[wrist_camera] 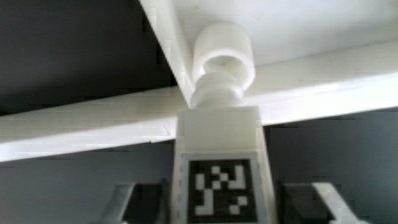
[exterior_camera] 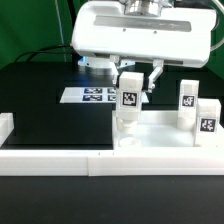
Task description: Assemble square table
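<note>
1. black tabletop (exterior_camera: 40,100) fills the scene, with a green backdrop behind and a long white border rail (exterior_camera: 50,160) running along its front edge.
2. on the table lies the large white plastic square tray-like top (exterior_camera: 165,135), just behind the rail on the exterior view's right.
3. the robot's white two-finger gripper (exterior_camera: 132,82) hangs above the tray, clenched on a short white block leg with a black-and-white square tag (exterior_camera: 129,98); in the wrist view the dark fingers (wrist_camera: 134,200) flank that leg (wrist_camera: 221,160) on both sides.
4. this leg stands upright, long axis vertical, its lower end at a round corner socket (exterior_camera: 127,143).
5. two more tagged white block legs (exterior_camera: 188,98) (exterior_camera: 207,120) stand upright farther to the exterior view's right.
6. a flat white marker board (exterior_camera: 92,96) lies on the table behind the tray.
</note>
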Tool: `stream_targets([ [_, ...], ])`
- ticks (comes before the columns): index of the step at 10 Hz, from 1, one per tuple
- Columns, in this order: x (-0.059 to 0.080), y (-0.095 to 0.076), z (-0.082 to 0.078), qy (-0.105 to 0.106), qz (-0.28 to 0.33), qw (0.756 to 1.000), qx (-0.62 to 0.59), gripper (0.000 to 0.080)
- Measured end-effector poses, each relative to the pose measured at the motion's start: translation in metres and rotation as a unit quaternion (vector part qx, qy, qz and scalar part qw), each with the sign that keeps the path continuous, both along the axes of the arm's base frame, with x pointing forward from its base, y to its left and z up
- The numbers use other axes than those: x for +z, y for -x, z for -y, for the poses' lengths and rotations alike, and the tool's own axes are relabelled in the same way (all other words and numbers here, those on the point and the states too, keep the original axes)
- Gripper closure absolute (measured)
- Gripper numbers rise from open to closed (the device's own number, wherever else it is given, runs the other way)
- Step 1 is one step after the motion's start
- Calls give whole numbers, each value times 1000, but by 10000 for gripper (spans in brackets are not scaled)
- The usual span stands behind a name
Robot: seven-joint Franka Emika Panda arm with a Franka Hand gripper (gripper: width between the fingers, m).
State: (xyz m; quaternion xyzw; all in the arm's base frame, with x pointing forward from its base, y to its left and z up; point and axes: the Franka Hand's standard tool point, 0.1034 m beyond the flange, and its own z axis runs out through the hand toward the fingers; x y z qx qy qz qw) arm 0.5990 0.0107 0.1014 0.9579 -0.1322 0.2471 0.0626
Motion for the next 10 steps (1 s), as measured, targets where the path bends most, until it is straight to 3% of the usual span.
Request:
stream_targets([
  [10, -16, -10, -2, 12, -3, 1000, 2, 511],
])
